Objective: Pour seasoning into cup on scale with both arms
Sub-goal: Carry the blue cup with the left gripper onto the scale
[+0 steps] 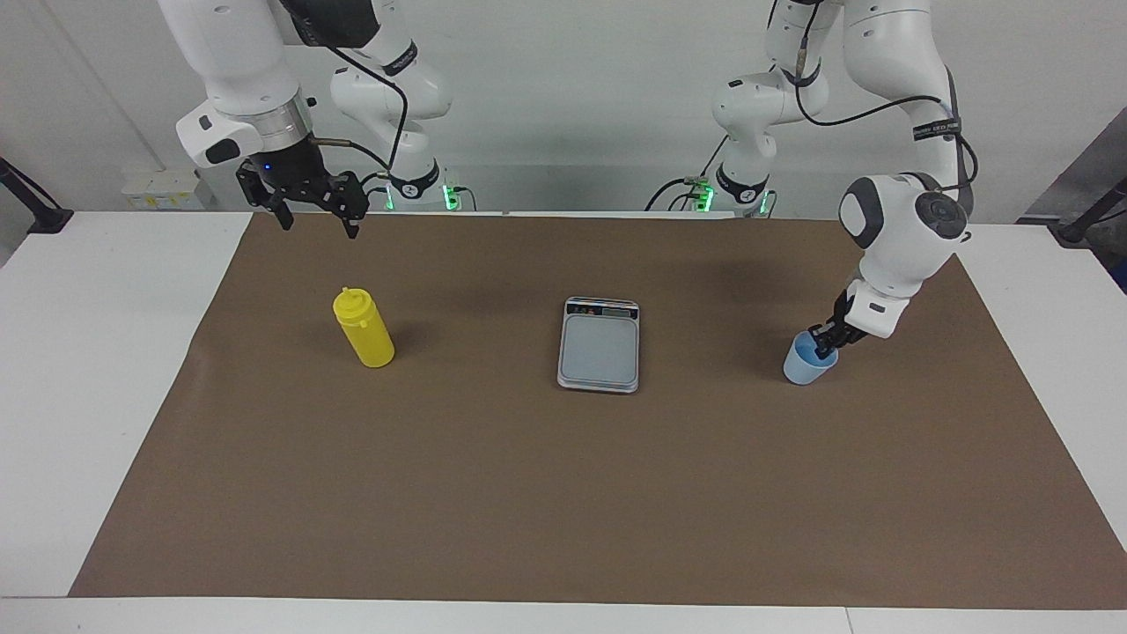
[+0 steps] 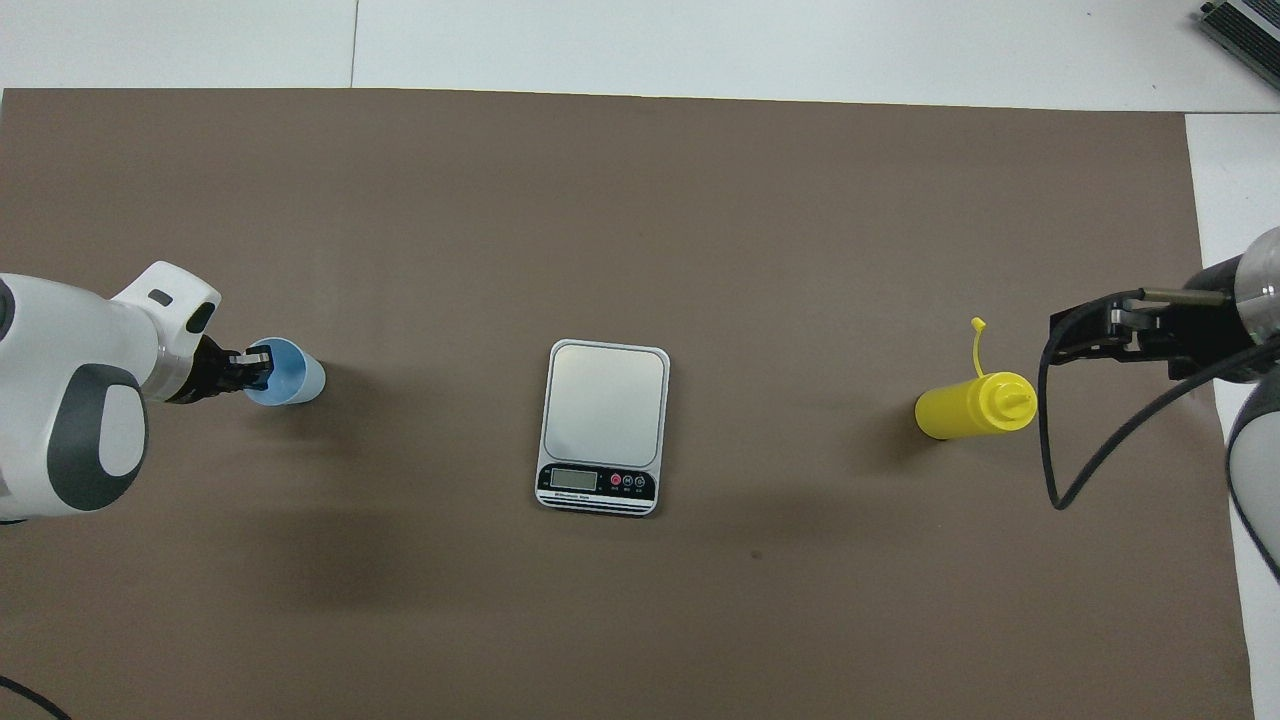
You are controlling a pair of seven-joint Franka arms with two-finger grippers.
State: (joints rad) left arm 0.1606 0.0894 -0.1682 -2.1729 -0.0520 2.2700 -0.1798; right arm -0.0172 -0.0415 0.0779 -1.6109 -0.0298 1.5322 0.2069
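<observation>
A: Where did things stand?

B: The cup [image 1: 809, 364] stood on the tabletop [image 1: 493, 493] toward the left arm's end, well apart from the scale [image 1: 600, 344]. The left pincer [image 1: 825, 346] was clenched on its rim, 1 finger inside.

A: Would that rim hold?

B: Probably; it looked light, thin plastic. The seasoning [image 1: 364, 328] looked smooth and squeezable, best taken mid-body. The right pincer [image 1: 314, 214] hung released over the tabletop.

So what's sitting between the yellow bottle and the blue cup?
The scale, between the yellow bottle and blue cup; both views show it.
</observation>
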